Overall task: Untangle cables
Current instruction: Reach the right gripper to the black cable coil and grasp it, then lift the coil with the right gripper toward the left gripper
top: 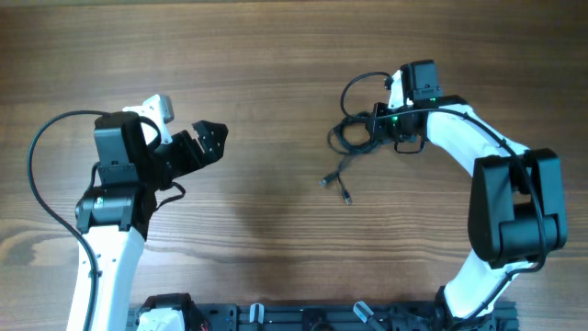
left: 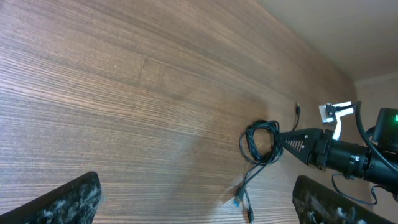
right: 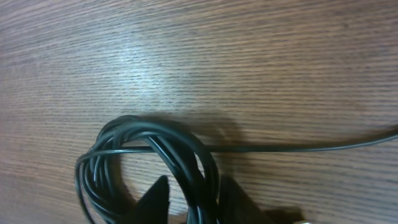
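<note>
Overhead: cables [top: 354,135] lie as a small black coil right at the tips of the right gripper [top: 375,125]. Two loose plug ends [top: 338,184] trail off past those tips toward the robot's base. The left gripper [top: 188,127] is well apart from the coil, nothing in it. Left wrist view: left fingers [left: 62,202] are spread wide with bare table [left: 124,74] between them. The coil sits far ahead of them, with the right gripper's nose pushed into its rim. Right wrist view: right fingertips [right: 158,198] are pinched in on several strands of the coil at once, and one single strand runs off flat to the side of the hand. Risks, my read: the grip takes a whole bunch rather than one cord, so a lift or pull would likely drag the entire coil and tighten the loops instead of freeing them. Nothing pins the far side of the coil, and the left hand is too far off to hold it. Thin strands could slip out of the pinch if tugged fast. Plug ends may snag in a loop as they drag.
</note>
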